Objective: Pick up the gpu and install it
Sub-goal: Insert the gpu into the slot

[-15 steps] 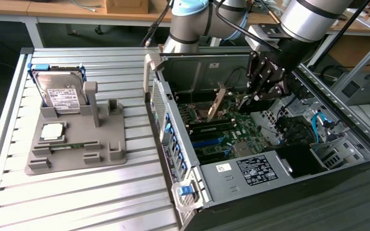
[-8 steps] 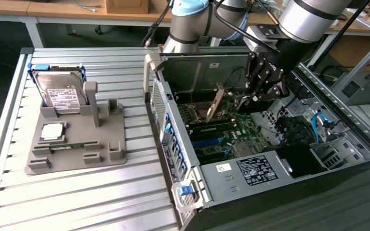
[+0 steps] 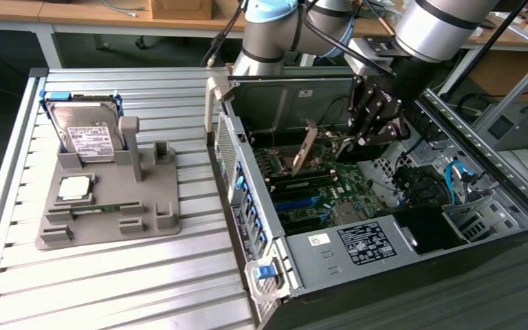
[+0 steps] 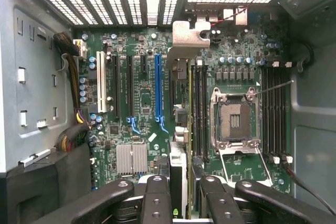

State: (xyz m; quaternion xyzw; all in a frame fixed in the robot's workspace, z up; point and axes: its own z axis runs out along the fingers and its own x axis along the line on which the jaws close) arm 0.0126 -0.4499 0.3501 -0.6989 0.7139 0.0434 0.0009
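The gpu [image 3: 302, 148] is a thin card standing on edge and slightly tilted inside the open computer case [image 3: 245, 172], above the green motherboard [image 3: 324, 189]. My gripper [image 3: 356, 137] reaches into the case from above and is shut on the card. In the wrist view the gpu [image 4: 180, 129] runs edge-on away from my gripper [image 4: 182, 200], clamped between the black fingers [image 4: 156, 198]. Its end bracket [image 4: 186, 38] sits near the rear slot openings. The card is held between the long blue slot [image 4: 157, 85] and the CPU socket. Whether it touches the board I cannot tell.
A grey holder [image 3: 108, 206] on the slatted table carries a hard drive [image 3: 85, 134] and a silver CPU chip [image 3: 74, 187]. Inside the case are the open CPU socket [image 4: 233, 119], memory slots [image 4: 275, 108], a power supply [image 3: 365, 240] and cable bundles [image 4: 73, 108]. Case walls close in on both sides.
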